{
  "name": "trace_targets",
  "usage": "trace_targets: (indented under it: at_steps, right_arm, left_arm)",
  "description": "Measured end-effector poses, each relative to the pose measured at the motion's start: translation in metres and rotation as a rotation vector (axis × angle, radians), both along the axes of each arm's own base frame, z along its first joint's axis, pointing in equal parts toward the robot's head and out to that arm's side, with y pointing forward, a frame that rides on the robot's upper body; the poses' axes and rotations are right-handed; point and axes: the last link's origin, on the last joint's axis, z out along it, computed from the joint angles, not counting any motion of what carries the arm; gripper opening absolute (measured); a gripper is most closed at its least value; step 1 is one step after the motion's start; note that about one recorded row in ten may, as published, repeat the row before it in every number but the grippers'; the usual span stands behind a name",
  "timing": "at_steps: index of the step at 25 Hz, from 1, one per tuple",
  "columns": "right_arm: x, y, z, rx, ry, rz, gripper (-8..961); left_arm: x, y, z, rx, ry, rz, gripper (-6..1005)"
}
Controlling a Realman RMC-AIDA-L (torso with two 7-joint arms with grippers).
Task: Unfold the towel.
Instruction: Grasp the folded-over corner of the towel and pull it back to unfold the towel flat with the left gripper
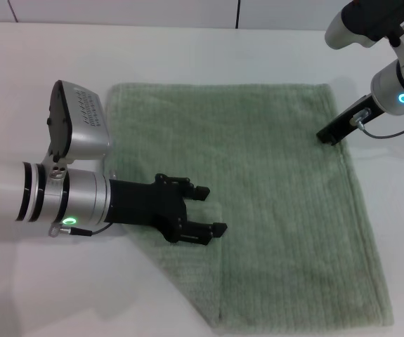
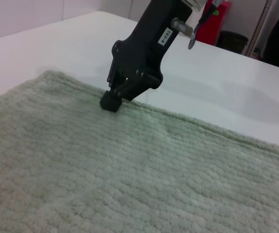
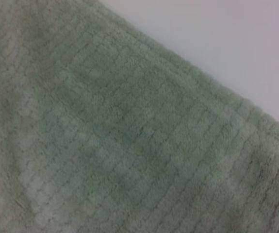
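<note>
The pale sage-green towel (image 1: 279, 210) lies spread flat on the white table (image 1: 187, 49). A lighter flap (image 1: 180, 274) lies along its near left side with a crease line. My left gripper (image 1: 214, 209) is open and empty, hovering over the towel's left part beside that flap. My right gripper (image 1: 326, 135) is down at the towel's right edge near the far right corner. The left wrist view shows it (image 2: 110, 103) with fingers together on the hem of the towel (image 2: 129, 184). The right wrist view shows only towel (image 3: 105, 136) and a strip of table.
The white table surrounds the towel on all sides in the head view. In the left wrist view a red object (image 2: 217, 22) and a dark bin (image 2: 232, 41) stand beyond the table's far edge.
</note>
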Motion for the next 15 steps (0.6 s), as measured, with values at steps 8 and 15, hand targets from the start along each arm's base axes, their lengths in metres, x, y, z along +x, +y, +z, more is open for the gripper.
trace_targets:
  at_steps: [8,15]
  right_arm:
    - [0.0000,0.0000,0.0000,0.000,0.000,0.000,17]
    - [0.0000,-0.0001,-0.0002,-0.001,-0.002,0.001,19]
  left_arm:
    - [-0.0001,-0.0015,-0.0035,-0.014,0.022,-0.015,762]
    - [0.0014,-0.0006,-0.0034,-0.013,0.025,-0.023,455]
